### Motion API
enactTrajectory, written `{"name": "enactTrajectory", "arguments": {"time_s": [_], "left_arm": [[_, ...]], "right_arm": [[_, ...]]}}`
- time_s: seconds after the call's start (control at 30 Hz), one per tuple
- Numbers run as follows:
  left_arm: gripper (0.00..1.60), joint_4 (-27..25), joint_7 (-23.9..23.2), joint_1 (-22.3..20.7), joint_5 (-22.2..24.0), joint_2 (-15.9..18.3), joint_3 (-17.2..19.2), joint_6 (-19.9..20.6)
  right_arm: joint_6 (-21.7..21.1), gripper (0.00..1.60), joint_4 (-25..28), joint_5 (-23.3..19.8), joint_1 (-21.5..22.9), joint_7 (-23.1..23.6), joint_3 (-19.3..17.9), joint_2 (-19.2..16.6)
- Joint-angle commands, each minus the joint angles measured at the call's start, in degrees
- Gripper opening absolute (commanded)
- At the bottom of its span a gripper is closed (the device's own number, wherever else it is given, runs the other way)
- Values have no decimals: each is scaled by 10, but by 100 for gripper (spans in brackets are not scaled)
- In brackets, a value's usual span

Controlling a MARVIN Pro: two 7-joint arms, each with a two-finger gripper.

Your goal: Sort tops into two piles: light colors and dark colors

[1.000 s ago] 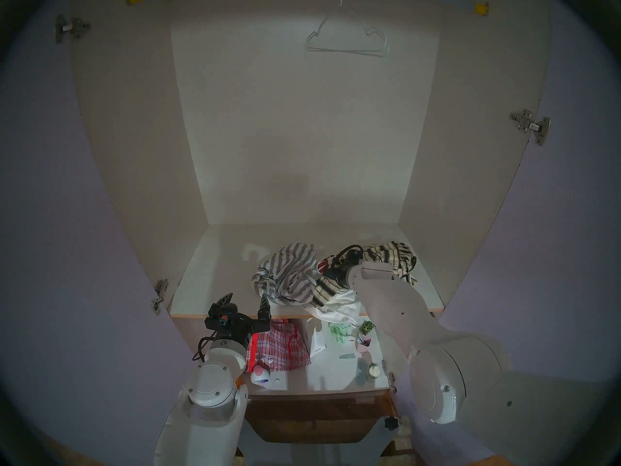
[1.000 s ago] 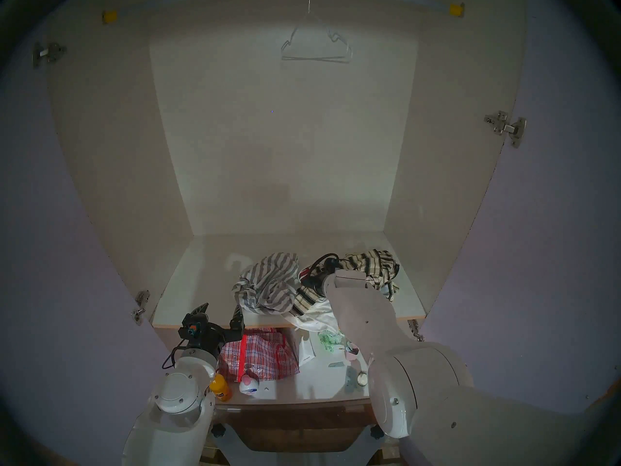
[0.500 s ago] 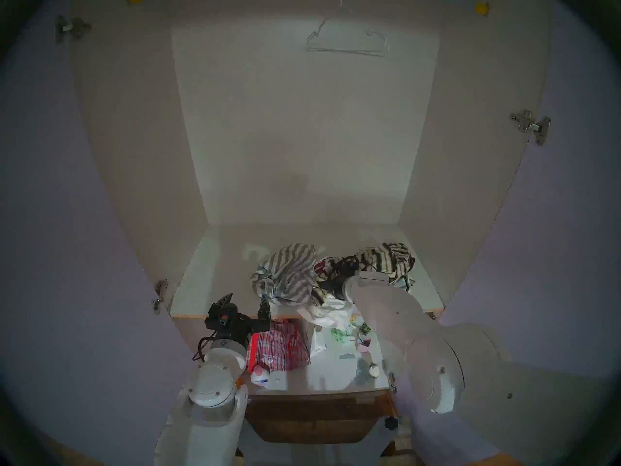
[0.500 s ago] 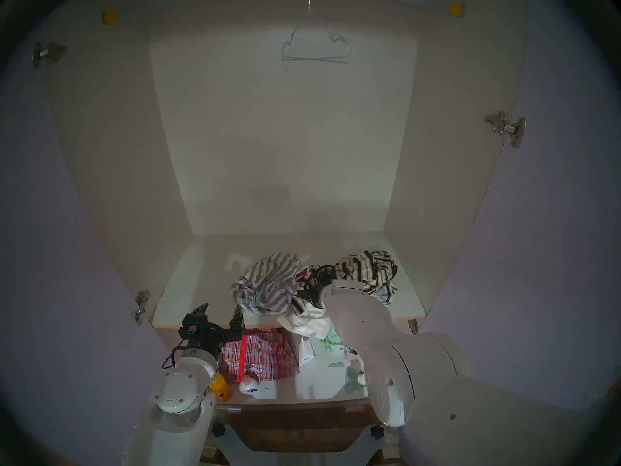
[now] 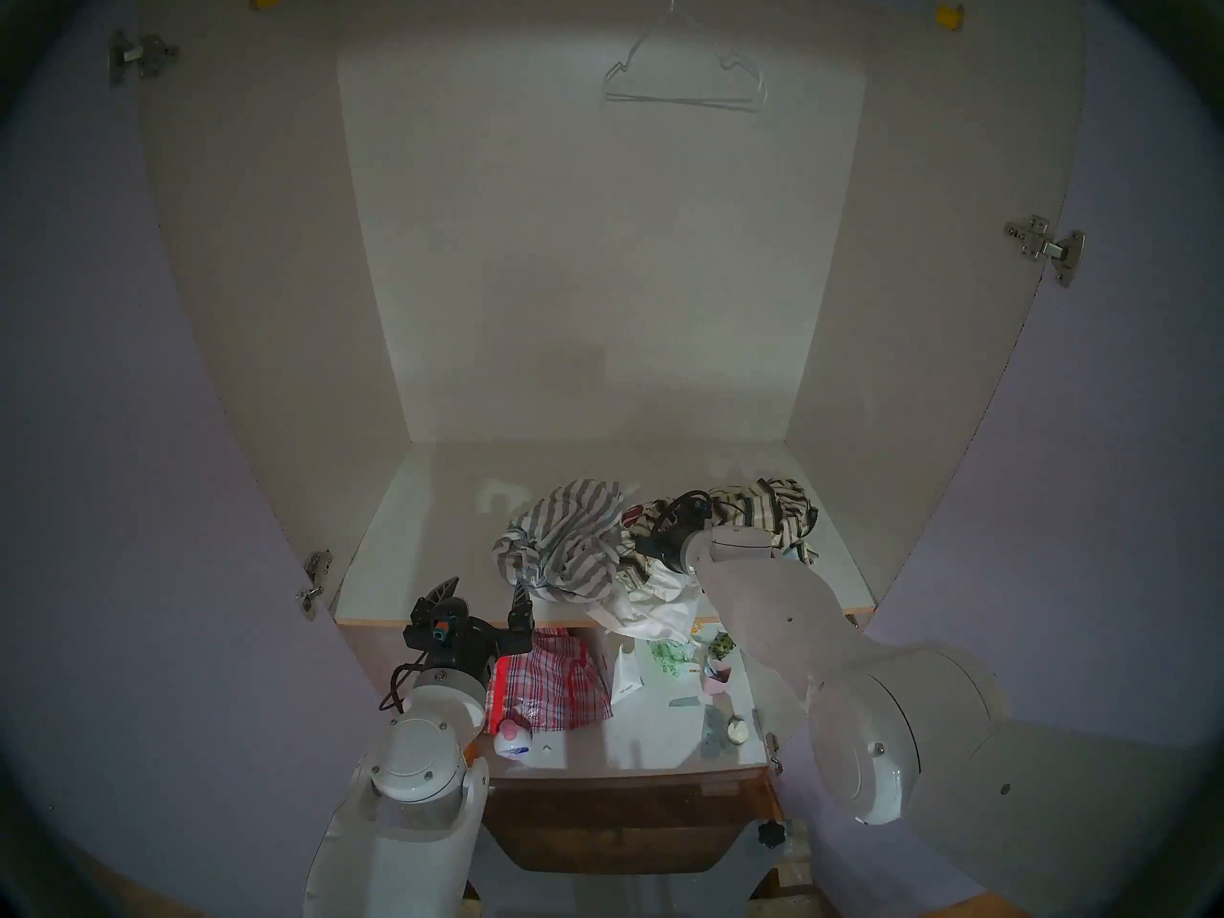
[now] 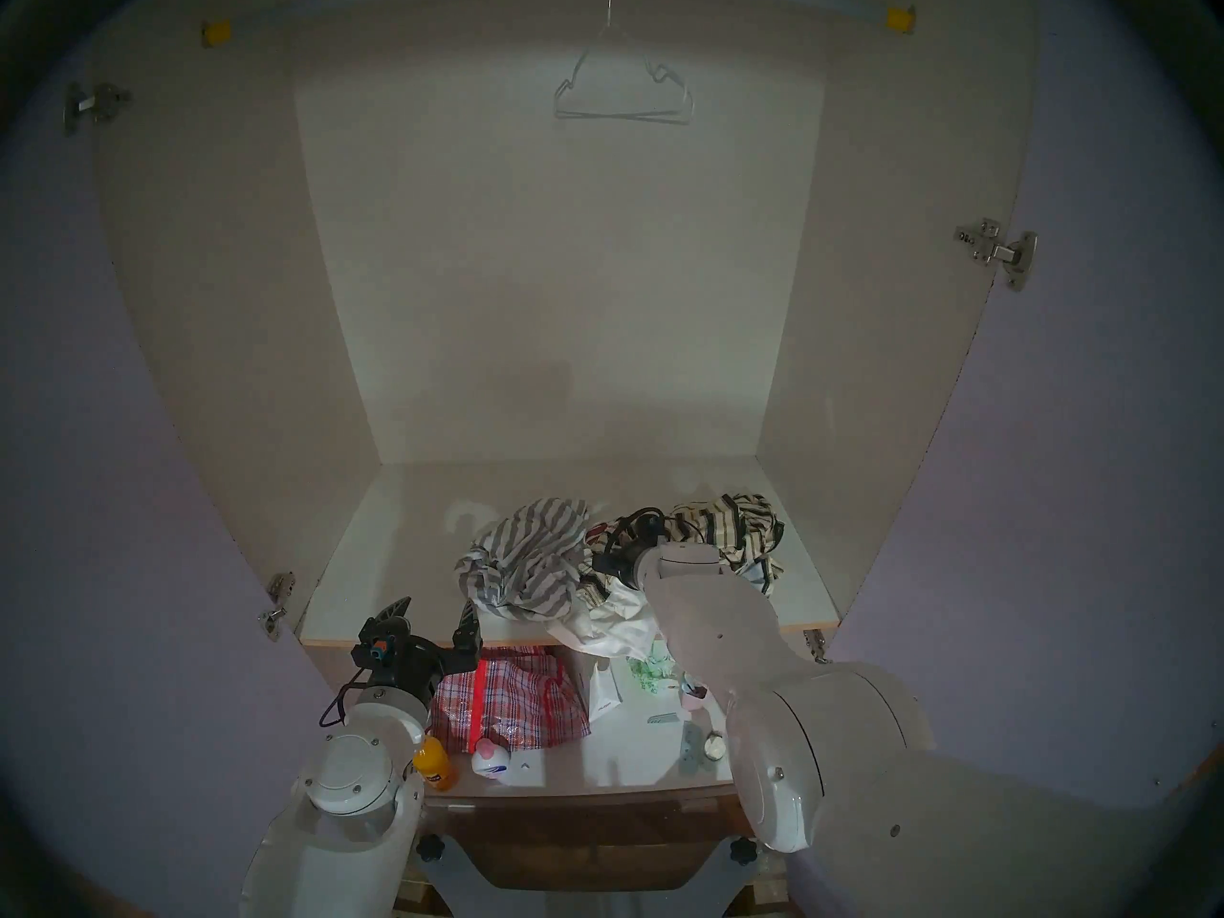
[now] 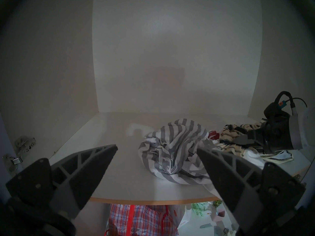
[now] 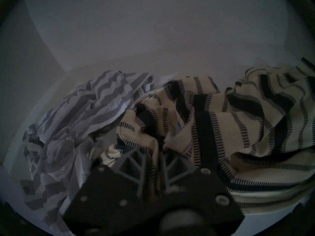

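Two striped tops lie on the shelf [image 5: 424, 532]; since a second ago the right gripper [image 8: 154, 155] has clamped its jaws on the cream striped top [image 8: 213, 128], bunching it near the middle of the shelf. Left gripper [image 7: 156, 148] hangs unmoved, jaws apart, before the grey striped top [image 7: 175, 145].

Three tops: one grey-and-white striped top [image 5: 563, 539], one cream black-striped top [image 5: 762, 506], one white top [image 5: 652, 608]. One wire hanger [image 5: 685, 75], one red plaid bag [image 5: 550, 681], two hands.

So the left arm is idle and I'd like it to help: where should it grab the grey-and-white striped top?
Probably the raised bunched folds on top of the grey-and-white striped top, coming from the front with the open left gripper. The heap faces it, and its left side lies clear of the cream black-striped top.
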State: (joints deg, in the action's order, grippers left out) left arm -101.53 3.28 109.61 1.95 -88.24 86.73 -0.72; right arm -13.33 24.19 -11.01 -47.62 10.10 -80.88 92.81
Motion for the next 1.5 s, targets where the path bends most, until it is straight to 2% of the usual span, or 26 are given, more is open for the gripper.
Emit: {"name": "enactTrajectory", "arguments": {"time_s": [0.0, 0.03, 0.1, 0.13, 0.17, 0.2, 0.27, 0.3, 0.33, 0.37, 0.4, 0.43, 0.47, 0.73, 1.23, 1.27, 1.33, 1.4, 1.43, 1.47], "left_arm": [[160, -17, -2, -5, 0, 1, -1, -3], [160, -17, -2, -5, 0, 1, -1, -3], [160, -17, -2, -5, 0, 1, -1, -3], [160, -17, -2, -5, 0, 1, -1, -3], [160, -17, -2, -5, 0, 1, -1, -3], [160, -16, -2, -5, 0, 1, -1, -3], [160, -16, -2, -5, 0, 1, -1, -3], [160, -16, -2, -5, 0, 1, -1, -4], [160, -16, -2, -5, 0, 1, -1, -4], [160, -16, -2, -5, 0, 1, -1, -4], [160, -16, -2, -5, 0, 1, -1, -4], [160, -16, -2, -5, 0, 1, -1, -4], [160, -16, -2, -5, 1, 1, -2, -4], [160, -16, -1, -5, 1, 2, -2, -4], [160, -16, -1, -5, 1, 2, -2, -4], [160, -16, -1, -5, 1, 2, -2, -4], [160, -16, -1, -5, 1, 2, -2, -4], [160, -16, -1, -5, 1, 2, -2, -4], [160, -16, -1, -5, 1, 2, -2, -4], [160, -16, -1, -5, 1, 2, -2, -4]], "right_arm": [[27, 78, 14, 9, 11, -1, 7, -1], [24, 122, 10, 9, 14, -4, 7, 0], [30, 71, -3, 15, 20, -8, 12, 2], [32, 74, -11, 16, 24, -10, 13, 4], [35, 93, -20, 17, 28, -11, 14, 5], [42, 139, -25, 17, 29, -12, 14, 7], [46, 145, -40, 13, 36, -22, 9, 11], [52, 43, -43, 15, 37, -23, 10, 11], [58, 15, -47, 17, 39, -22, 12, 11], [60, 9, -50, 19, 41, -18, 14, 11], [62, 61, -52, 20, 43, -16, 16, 12], [64, 102, -55, 21, 44, -19, 16, 13], [67, 160, -58, 21, 46, -17, 16, 14], [73, 160, -91, 21, 68, -24, 13, 18], [92, 160, -108, 21, 92, -27, 6, 22], [95, 122, -112, 21, 93, -27, 6, 23], [102, 77, -117, 22, 94, -26, 7, 23], [116, 67, -115, 25, 91, -22, 9, 23], [118, 48, -116, 25, 91, -24, 9, 24], [119, 39, -117, 25, 91, -22, 9, 24]]}}
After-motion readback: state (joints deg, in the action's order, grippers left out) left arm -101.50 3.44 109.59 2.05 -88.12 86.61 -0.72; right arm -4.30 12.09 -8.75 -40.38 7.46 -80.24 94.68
